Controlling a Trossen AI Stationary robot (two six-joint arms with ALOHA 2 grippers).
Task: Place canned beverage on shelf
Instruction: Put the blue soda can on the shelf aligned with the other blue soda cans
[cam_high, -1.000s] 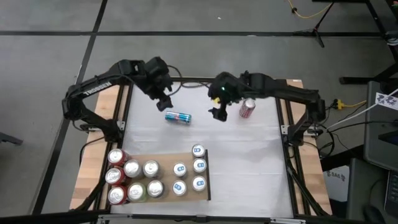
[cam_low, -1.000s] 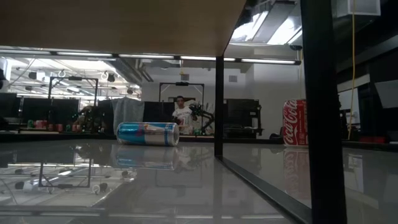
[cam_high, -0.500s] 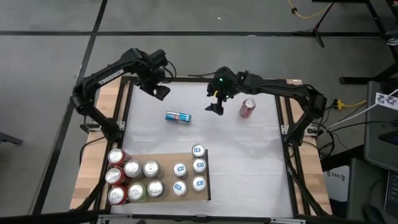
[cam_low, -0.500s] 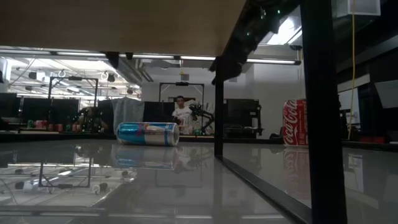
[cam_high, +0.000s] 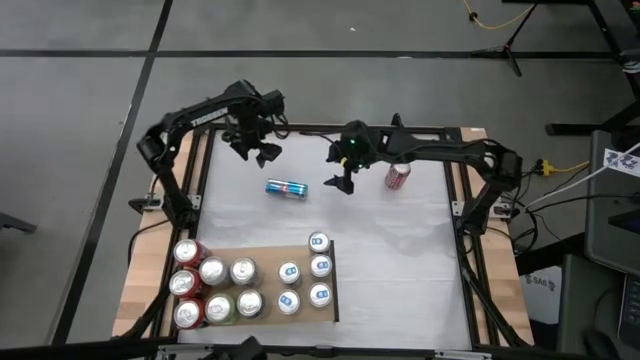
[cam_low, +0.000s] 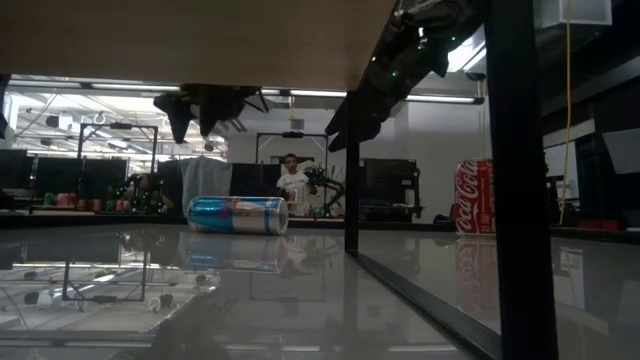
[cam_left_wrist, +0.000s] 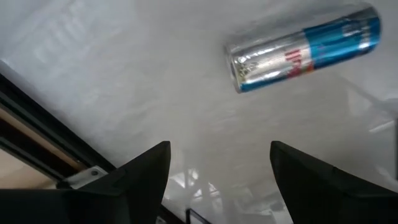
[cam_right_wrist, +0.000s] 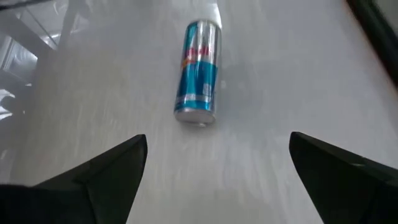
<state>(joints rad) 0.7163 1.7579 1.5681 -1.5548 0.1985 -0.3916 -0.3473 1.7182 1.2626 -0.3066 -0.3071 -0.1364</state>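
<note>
Since a second ago we see the left gripper (cam_high: 262, 152) has drawn back toward the desk's (cam_high: 400, 260) far edge, fingers partly spread, empty. The right gripper (cam_high: 343, 182) hovers, fingers spread wide. The blue can (cam_high: 286, 187) lies sideways between them on bare desk, well apart from the shelf (cam_high: 300, 255).

The scene is evenly lit from overhead. Ceiling strip lights (cam_low: 140, 86) are mirrored as glare on the glossy white table (cam_low: 200, 300) in the low view. Soft blur is seen in both wrist views, and only faint shadows are cast.
</note>
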